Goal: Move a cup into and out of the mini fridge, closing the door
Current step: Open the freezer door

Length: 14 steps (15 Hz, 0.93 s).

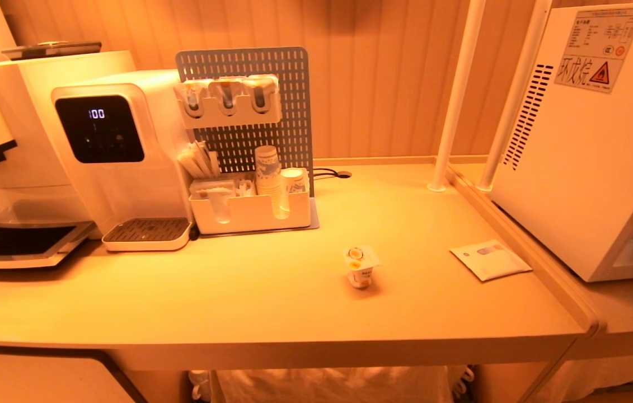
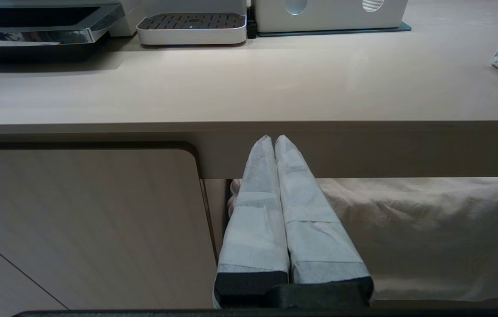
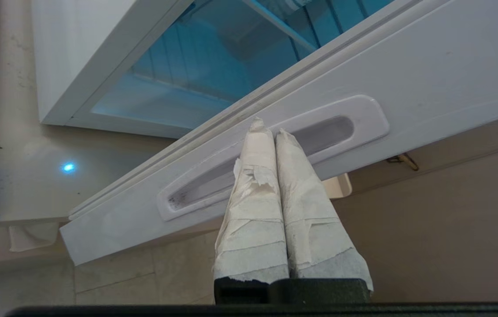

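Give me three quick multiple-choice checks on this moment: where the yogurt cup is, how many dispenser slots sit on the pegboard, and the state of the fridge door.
1. Where is the yogurt cup?
A. On a wire shelf in the mini fridge
B. Upright on the counter
C. In the right gripper

2. How many slots has the white dispenser on the pegboard?
A. One
B. Three
C. Six

3. How is the door of the mini fridge?
A. Ajar
B. Fully shut
C. Removed

Answers:
1 B: it stands on the counter, near the flat packet.
2 B: three slots side by side.
3 A: a gap shows behind its frame; the shut right gripper is at the oval handle.
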Motion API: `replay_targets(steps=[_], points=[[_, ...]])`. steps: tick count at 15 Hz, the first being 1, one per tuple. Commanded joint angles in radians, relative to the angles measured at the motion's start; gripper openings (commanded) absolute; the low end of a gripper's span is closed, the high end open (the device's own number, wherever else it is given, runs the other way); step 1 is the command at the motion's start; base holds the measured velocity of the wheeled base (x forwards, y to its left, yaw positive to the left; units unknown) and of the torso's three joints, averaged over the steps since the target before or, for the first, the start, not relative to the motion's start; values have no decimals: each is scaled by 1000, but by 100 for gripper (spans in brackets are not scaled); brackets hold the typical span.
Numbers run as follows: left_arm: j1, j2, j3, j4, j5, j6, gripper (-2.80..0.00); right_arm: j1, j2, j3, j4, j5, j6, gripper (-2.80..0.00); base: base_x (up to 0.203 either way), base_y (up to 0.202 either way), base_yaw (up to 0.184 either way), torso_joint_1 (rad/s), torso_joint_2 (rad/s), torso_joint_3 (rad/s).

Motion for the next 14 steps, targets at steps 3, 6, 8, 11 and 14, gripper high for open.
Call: replay_targets(steps=[3,6,8,11,14], points=[[0,0,0,0,0,0,-280,34,-9,1,0,12,-6,-280,0,0,0,0,0,0],[0,0,0,0,0,-1,-280,66,38,-6,-4,36,14,-280,0,0,0,0,0,0],[0,0,0,0,0,0,-280,80,69,-19,7,70,51,-280,0,0,0,0,0,0],[0,0,0,0,0,-1,-280,92,84,-19,-4,85,76,-280,0,0,0,0,0,0],[0,0,0,0,0,0,-280,107,147,-39,-30,95,120,-280,0,0,0,0,0,0]])
